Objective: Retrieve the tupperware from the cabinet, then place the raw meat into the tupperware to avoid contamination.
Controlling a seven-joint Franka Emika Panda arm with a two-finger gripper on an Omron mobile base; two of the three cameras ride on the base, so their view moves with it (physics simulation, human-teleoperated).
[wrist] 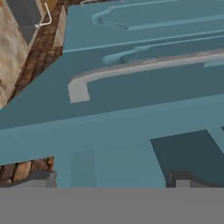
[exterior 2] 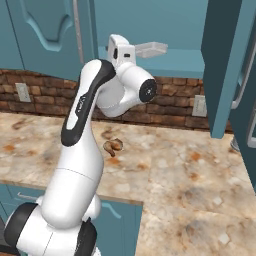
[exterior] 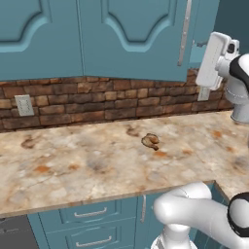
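The arm rises from its white base, bends at a dark elbow and reaches up and away toward the cabinet (exterior 2: 150,30), so the hand sits high above the table (exterior: 97,170). In the right base view the wrist turns the hand toward the open cabinet, with the claw (exterior 2: 131,49) at the front edge of the cabinet shelf (exterior 2: 175,67). In the left base view the hand is a white block raised just beside the closed door's edge, and a finger of the claw sticks out from it toward that edge.

In the hand view, two dark finger tips (wrist: 178,178) show at the bottom, set well apart, so the claw is spread with nothing between its fingers. Just ahead of it in that view run the teal door face and a long silver bar handle (wrist: 131,70).

The tupperware (exterior 2: 151,49) sits on the cabinet shelf just beyond the claw, very near it; whether they touch cannot be told. It is pale, shallow and translucent, lying flat on the shelf.

Well below the claw, the raw meat (exterior: 151,141) lies on the marble-patterned table, a small curled brown lump out in the open. Behind it, under the cabinet, runs a brick wall (exterior: 97,99) with a pale outlet plate (exterior: 24,104). An open cabinet door (exterior 2: 227,65) hangs off to the far side of the claw.
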